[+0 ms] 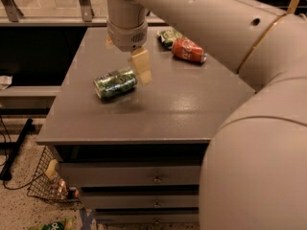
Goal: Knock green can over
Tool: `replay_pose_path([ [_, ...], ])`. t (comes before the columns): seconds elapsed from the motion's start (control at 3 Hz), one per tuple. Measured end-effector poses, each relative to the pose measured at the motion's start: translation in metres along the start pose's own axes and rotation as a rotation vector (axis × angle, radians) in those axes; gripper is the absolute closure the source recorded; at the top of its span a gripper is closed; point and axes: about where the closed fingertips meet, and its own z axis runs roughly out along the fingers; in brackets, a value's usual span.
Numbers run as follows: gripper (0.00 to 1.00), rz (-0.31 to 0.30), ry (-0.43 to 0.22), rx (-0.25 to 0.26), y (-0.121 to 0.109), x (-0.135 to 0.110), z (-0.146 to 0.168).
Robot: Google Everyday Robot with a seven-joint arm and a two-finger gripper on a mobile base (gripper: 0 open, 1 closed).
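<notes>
Left of the grey table (pixel 182 109), a dark cable (pixel 12 150) trails over the speckled floor (pixel 14 210). A wire basket (pixel 41 176) stands against the table's lower left corner, with something green (pixel 53 224) on the floor below it. Behind the table's far edge runs a pale ledge with metal posts (pixel 84 1).

The green can (pixel 115 83) lies on its side on the left half of the tabletop, its silver top facing the table's left front corner. The gripper (pixel 140 67) hangs over the table just beside the can's right end, under a round pale wrist (pixel 125 25). Whether it touches the can, and whether it is wide or narrow, I cannot tell; it holds nothing that shows.

Near the table's far edge, to the right of the wrist, sits a green snack bag (pixel 168 36), and a red can (pixel 188 50) lies on its side against it. The broad cream arm (pixel 249 143) covers the table's right side. Below the table's front edge are drawers (pixel 156 178) with small knobs.
</notes>
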Motion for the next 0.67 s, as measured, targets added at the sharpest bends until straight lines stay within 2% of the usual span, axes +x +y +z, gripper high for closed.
replay_pose_path([
  [0.33,0.00,0.052,-0.005,0.055,0.0187,0.0186,-0.0319],
  [0.67,0.00,0.057,-0.005,0.060,0.0207,0.0207,-0.0347],
])
